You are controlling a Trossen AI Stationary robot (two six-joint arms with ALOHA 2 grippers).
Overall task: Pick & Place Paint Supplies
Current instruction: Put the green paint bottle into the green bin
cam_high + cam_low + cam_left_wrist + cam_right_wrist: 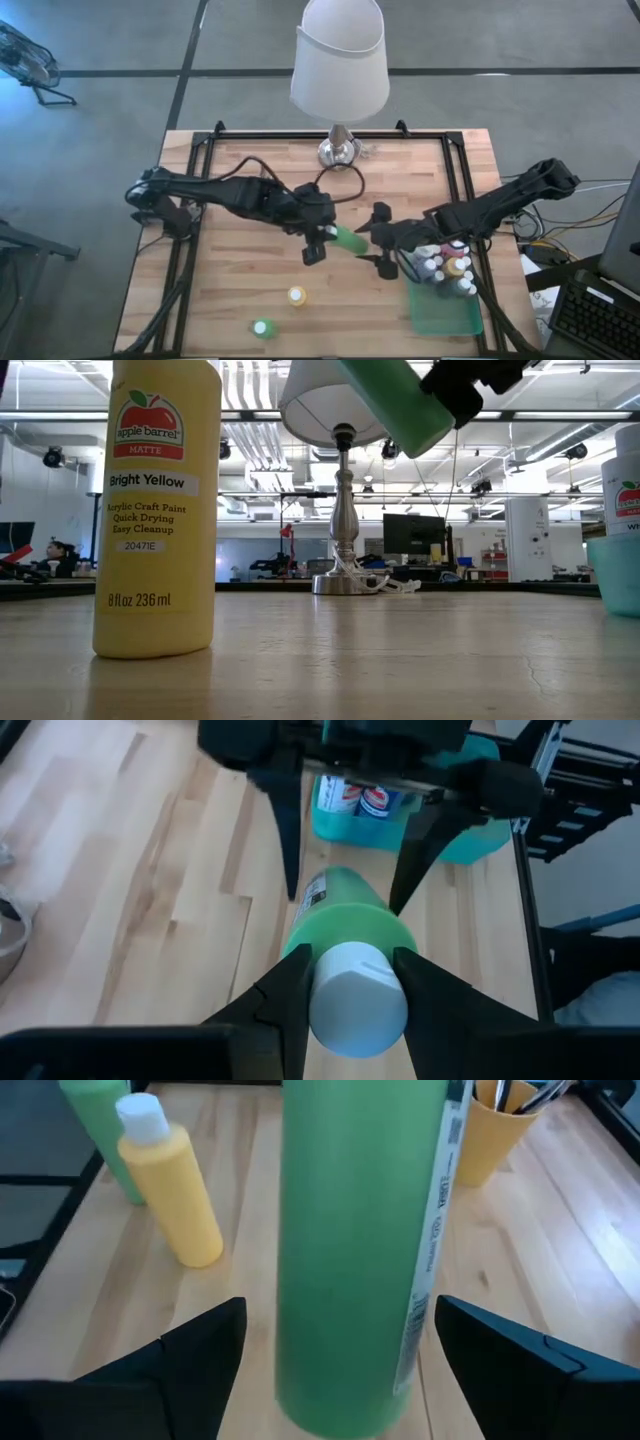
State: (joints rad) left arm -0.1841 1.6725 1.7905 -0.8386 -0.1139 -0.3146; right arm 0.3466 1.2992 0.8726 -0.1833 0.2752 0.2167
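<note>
A green paint bottle (pixel 347 238) with a white cap (pixel 355 998) hangs in the air over the middle of the table. My left gripper (pixel 322 238) is shut on its cap end. My right gripper (pixel 378 240) is open, facing it from the table's right. Its two fingers (pixel 285 830) stand on either side of the bottle's base end (pixel 360 1250) with a gap on each side. A yellow bottle (pixel 297 296) and a second green bottle (pixel 262 327) stand upright on their bases nearer the front edge. My left gripper pinches the green bottle between its two fingers (pixel 288 992) at the neck and white cap (pixel 352 982). The fingers come from the table's left, slanting down, along the bottle's length. The bottle is lifted clear, and its base (pixel 425 422) tilts down toward the right.
A green tray (pixel 445 318) at the front right holds several upright bottles (pixel 447 262). A lamp (pixel 340 60) with a white shade stands at the far middle. A yellow cup (pixel 500 1130) with dark brush handles shows in the right wrist view. Bare wood lies at the front left.
</note>
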